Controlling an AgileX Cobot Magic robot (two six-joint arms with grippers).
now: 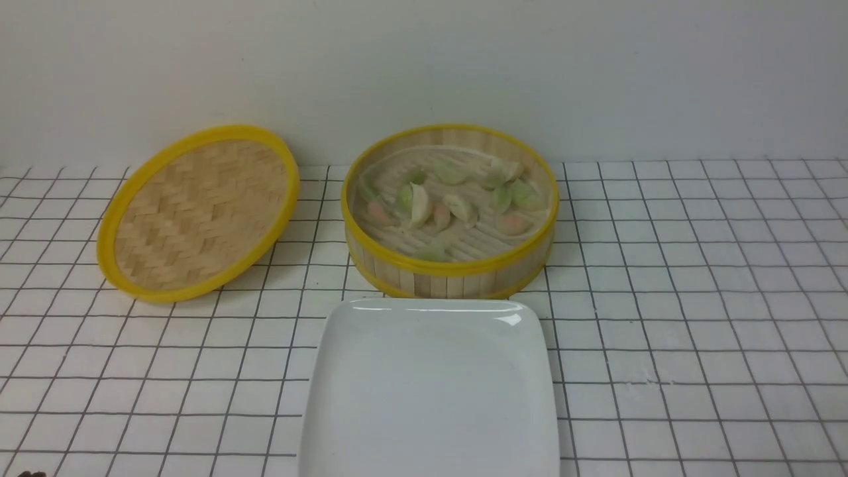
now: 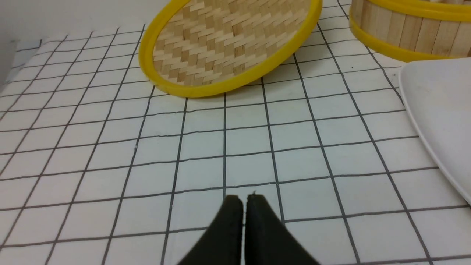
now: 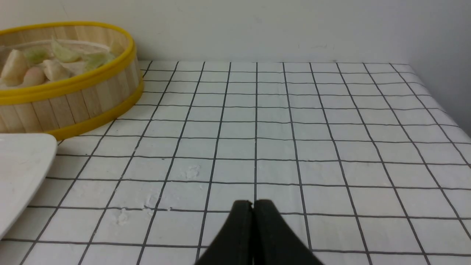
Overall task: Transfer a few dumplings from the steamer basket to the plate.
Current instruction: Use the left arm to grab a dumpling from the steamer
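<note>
White tabletop, ruled with dark grid lines, runs back to a pale wall across the top of the front view. Nearest are the two grippers, seen in their own wrist views: the left gripper [image 2: 244,200] and the right gripper [image 3: 254,206] both have their fingertips closed together, with nothing between them. At the bottom centre of the front view lies the plate [image 1: 427,391], bare and glossy; a dumpling set down there may slide a little. Behind it, upper centre, the steamer basket [image 1: 450,281] holds the dumplings [image 1: 460,209], scattered over its slatted floor in cream, green and pink-orange. They look light, probably soft or slightly rubbery, and easily dented if squeezed hard. I would take one across its plump middle, coming down from above over the rim, with gentle pressure; the thin tips would likely slip or bend. The cream one standing proud near the centre seems an easy first pick.
</note>
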